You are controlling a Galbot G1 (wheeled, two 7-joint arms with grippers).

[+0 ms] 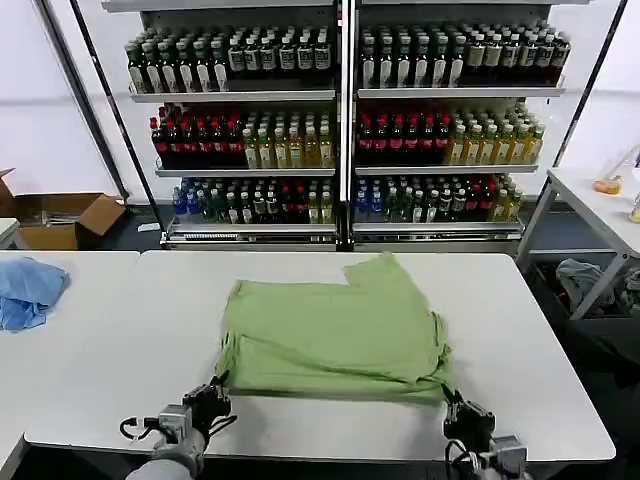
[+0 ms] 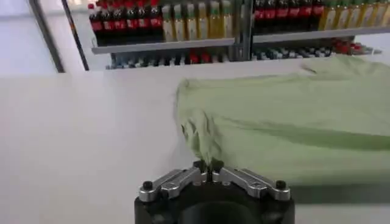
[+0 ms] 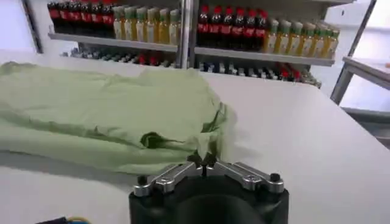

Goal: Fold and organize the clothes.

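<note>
Shirt: the sage-green shirt lies folded over on the white table, roughly mid-table and toward the near edge. Plain green side up; one flap juts toward the far side at its right.
Shirt, near edge: both near corners are lifted and bunched where the grippers hold them; the cloth between them sags in soft folds.
Left gripper: the left gripper sits at the shirt's near left corner, low over the table edge. In the left wrist view its fingers are drawn together, with a gathered pinch of green cloth rising from between them.
Right gripper: the right gripper sits at the shirt's near right corner. In the right wrist view its fingers are likewise closed, clamped on a hanging fold of the shirt.
Table surface: bare white on both sides of the shirt and along the near strip between the grippers.
Blue cloth: a crumpled blue cloth lies on the table's far left, well apart from the shirt.
Behind the table: shelves of bottles, dark, red and yellow-green, stand across the back.
Cardboard box: an open cardboard box rests on the floor at the left, beside the shelves.
Right side: a second table stands past the work table's right end.
Obstructions: nothing lies on the shirt or between the two grippers.
</note>
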